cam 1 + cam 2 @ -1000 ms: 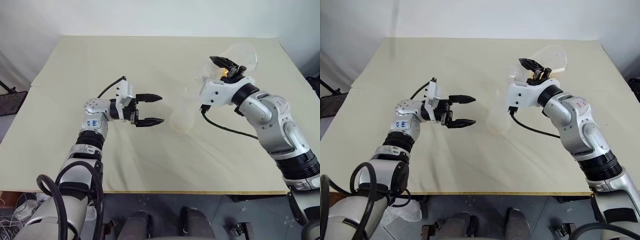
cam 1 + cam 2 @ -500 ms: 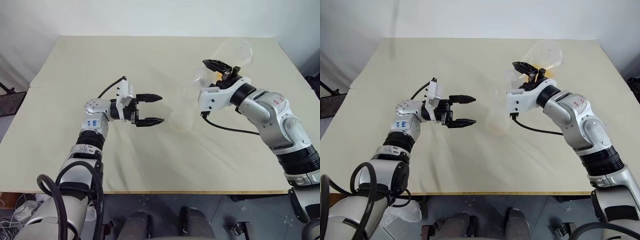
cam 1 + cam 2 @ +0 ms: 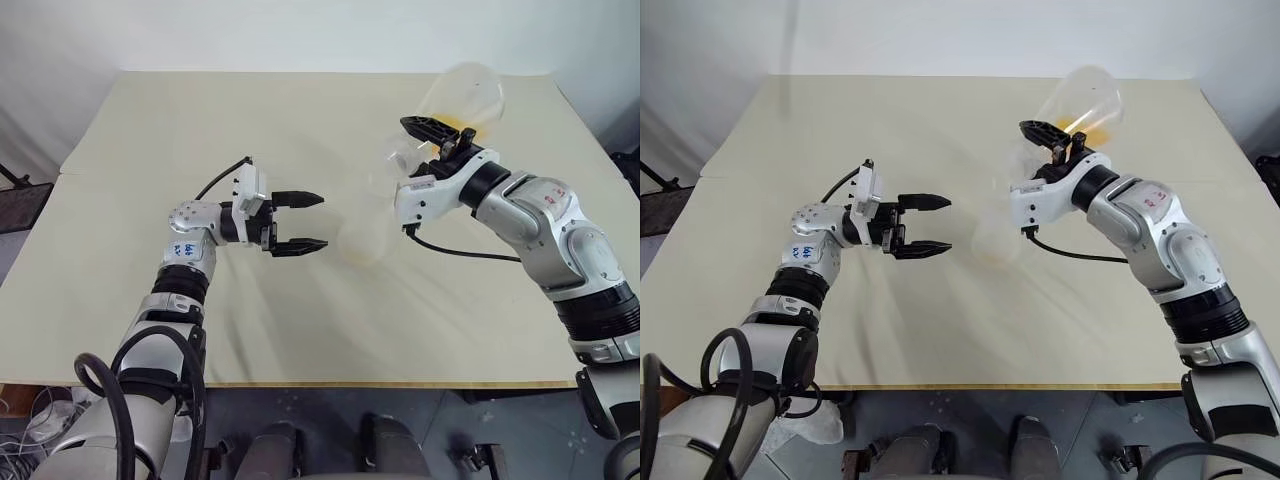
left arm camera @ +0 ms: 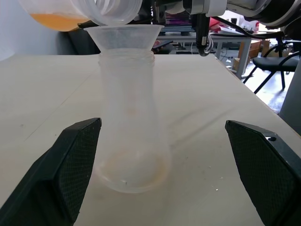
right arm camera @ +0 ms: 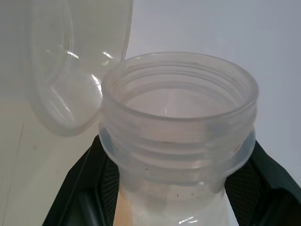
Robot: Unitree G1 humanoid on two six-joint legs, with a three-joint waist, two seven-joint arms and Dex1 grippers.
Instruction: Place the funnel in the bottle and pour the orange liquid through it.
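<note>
Since previous inspection: right tool (image 5: 178, 188) rolled further, pouring container (image 3: 462, 95) tipped more steeply, mouth brought over funnel (image 4: 123, 36). Right tool found clamped on that container's threaded neck. Left tool (image 3: 300, 222) unmoved, fingers wide apart, level, short of bottle (image 4: 131, 136) without contact. Bottle upright on table (image 3: 200, 130), funnel seated in its neck. Orange liquid (image 4: 56, 21) pooled in tilted container, none seen falling yet. Judged: bottle thin-walled, light, nearly empty, easily toppled by a nudge at funnel; best steadied low on its wide base, gently, to avoid crushing.
</note>
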